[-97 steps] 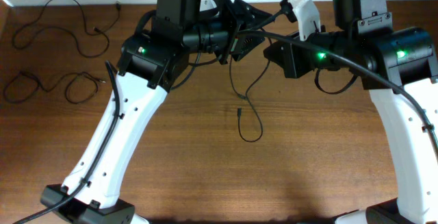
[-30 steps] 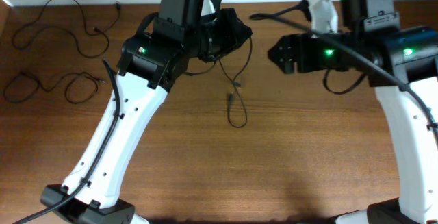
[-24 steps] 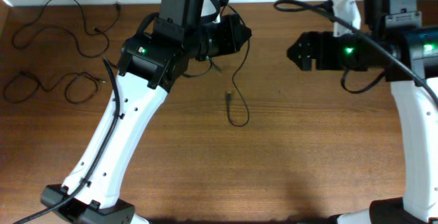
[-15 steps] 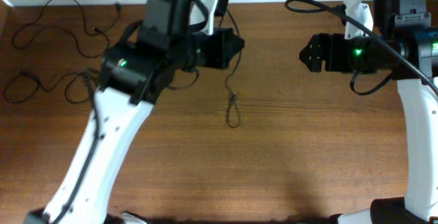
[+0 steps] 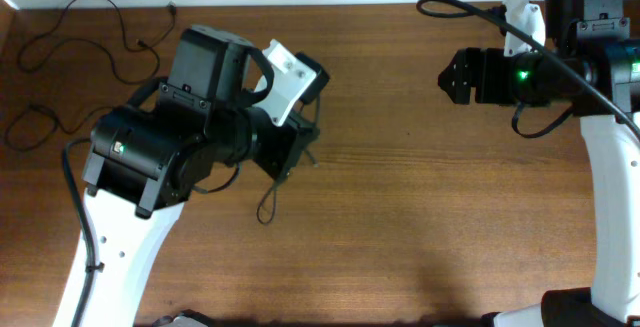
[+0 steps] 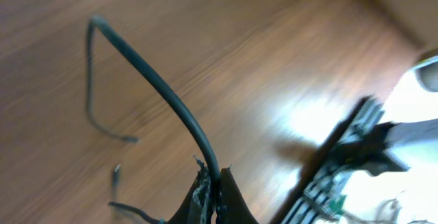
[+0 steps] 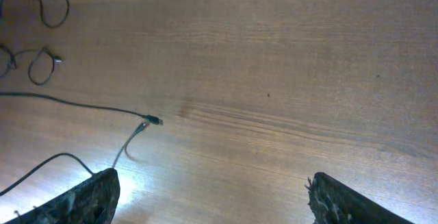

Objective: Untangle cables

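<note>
Left tool [image 6: 213,183] pinched shut on one black cable [image 6: 159,85], cord rising from the fingertips, its loop hanging just nearside of tool over tabletop [image 5: 420,227], other cables [image 5: 95,42] far left, well apart, right tool [image 5: 447,74] spread wide, far right.

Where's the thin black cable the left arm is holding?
Overhead view: the thin black cable hangs from the shut left gripper over the wooden table, left of centre.
</note>
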You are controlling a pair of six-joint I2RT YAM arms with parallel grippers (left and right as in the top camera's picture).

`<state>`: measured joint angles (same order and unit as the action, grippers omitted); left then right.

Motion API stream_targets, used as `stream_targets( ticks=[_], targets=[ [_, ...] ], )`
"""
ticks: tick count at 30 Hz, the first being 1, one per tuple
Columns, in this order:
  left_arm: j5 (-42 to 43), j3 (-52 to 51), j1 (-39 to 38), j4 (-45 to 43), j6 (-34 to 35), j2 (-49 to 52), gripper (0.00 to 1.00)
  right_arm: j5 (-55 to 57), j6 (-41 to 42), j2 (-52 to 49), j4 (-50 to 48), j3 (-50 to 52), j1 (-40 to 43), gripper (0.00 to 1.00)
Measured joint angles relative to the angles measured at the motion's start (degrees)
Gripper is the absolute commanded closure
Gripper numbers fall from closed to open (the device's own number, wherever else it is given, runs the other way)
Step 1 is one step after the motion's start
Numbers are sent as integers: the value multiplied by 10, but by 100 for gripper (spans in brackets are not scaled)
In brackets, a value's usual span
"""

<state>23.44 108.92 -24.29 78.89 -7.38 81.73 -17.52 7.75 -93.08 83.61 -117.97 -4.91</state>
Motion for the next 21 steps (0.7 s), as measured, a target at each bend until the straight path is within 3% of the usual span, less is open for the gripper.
stream_targets(
  ticks=[6, 13, 21],
  targets=[
    [-103, 0, 19, 41, 6, 0, 100, 2, 0, 0, 0, 0, 0, 11],
    [-156, 0, 128, 56, 40, 0, 100, 9, 0, 0, 0, 0, 0, 11],
    [-299, 0, 191, 74, 42, 0, 100, 10, 0, 0, -5, 0, 0, 11]
  ],
)
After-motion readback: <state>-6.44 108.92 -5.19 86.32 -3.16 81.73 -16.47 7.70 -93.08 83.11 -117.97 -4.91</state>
